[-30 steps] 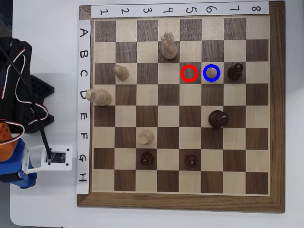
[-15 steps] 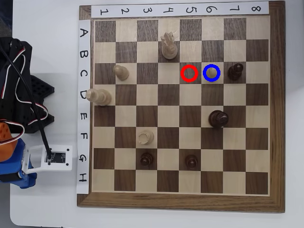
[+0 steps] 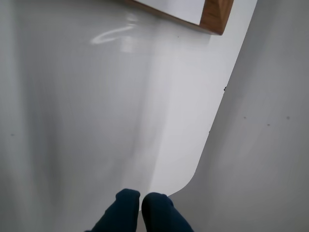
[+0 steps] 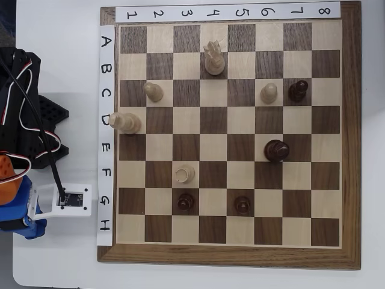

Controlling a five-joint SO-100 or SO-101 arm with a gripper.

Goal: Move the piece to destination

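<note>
In the overhead view two small pale pawns with round heads stand on the board, one [image 4: 153, 91] at row C column 2 and one [image 4: 269, 92] at row C column 6. No blue or red ring shows on any square. In the wrist view my gripper [image 3: 141, 202] has dark blue fingertips pressed together with nothing between them. It hangs over the white table, short of the board's wooden corner [image 3: 216, 17]. In the overhead view my arm [image 4: 18, 205] sits off the board's left side; its fingertips are hidden there.
A tall pale crowned piece [image 4: 214, 58], a pale piece [image 4: 124, 122] at the left edge and a pale rook [image 4: 184, 174] stand on the board. Dark pieces [image 4: 277, 150] stand at the right and near the front [image 4: 186, 202]. Cables [image 4: 36, 132] lie left of the board.
</note>
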